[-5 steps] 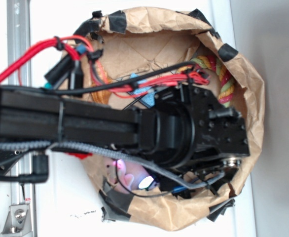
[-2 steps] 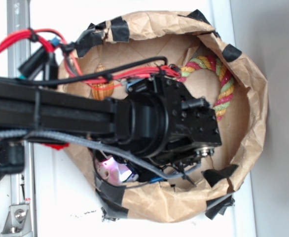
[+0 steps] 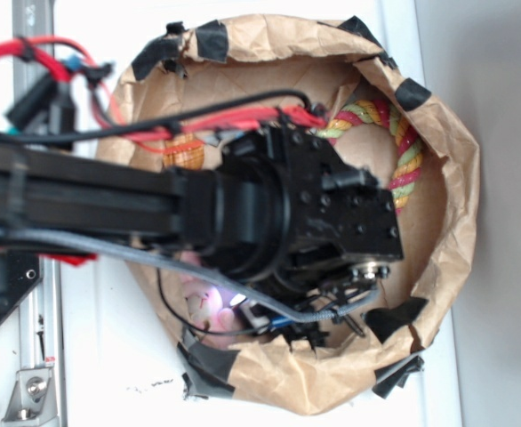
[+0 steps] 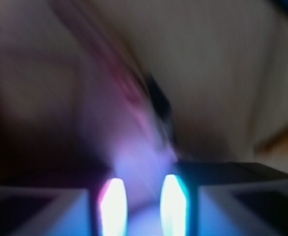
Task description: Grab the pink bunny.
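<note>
Jaws first: from the wrist view two glowing pads [image 4: 114,206] sit at the bottom edge with a narrow gap between them, and I cannot tell whether anything is pinched there, because the whole picture is smeared with blur. Just beyond that gap a pinkish streak with a dark patch runs up and away; this looks like the pink bunny [image 4: 139,105], lying ahead of the jaws rather than clearly between them.

From the exterior view, the gripper [image 3: 243,307] is buried under the black wrist housing, deep in a brown paper bag [image 3: 447,169] whose rolled rim is patched with several strips of black tape. A small pink patch, lit by the pads' glow, shows at the low left of the bag's floor, just beside the gripper; that is all of the pink bunny [image 3: 203,298] I can see, and contact cannot be judged.

No writing or brand can be read anywhere.

Farther in, one striped seashell [image 3: 185,153] peeks out above the arm, and one multicoloured rope ring [image 3: 403,147] lies against the far wall of the bag. Red and black cables [image 3: 243,116] cross over the arm. The bag rests on a white bench [image 3: 109,374], with a metal rail [image 3: 31,374] along its edge.
</note>
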Tool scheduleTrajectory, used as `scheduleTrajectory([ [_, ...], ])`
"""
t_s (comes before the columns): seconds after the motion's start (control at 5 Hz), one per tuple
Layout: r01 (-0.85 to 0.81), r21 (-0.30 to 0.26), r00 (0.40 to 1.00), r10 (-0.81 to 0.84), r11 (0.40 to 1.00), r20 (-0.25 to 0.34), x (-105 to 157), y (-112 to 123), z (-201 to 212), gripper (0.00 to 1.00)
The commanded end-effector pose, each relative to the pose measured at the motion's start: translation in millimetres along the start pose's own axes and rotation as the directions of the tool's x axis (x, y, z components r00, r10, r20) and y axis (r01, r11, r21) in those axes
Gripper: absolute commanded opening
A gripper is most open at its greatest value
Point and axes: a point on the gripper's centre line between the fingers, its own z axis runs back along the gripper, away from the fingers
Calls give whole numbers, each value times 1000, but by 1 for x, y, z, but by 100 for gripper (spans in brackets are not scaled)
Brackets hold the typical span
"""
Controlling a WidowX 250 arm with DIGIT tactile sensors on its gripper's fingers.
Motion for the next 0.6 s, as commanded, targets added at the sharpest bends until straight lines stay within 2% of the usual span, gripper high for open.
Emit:
scheduleTrajectory([
  [0.0, 161, -36, 924, -138, 986, 357, 22, 8, 84, 0],
  [0.2, -96, -55, 948, 108, 994, 299, 8, 31, 86, 100],
  [0.4, -205, -100, 971, 215, 974, 105, -9, 42, 77, 100],
])
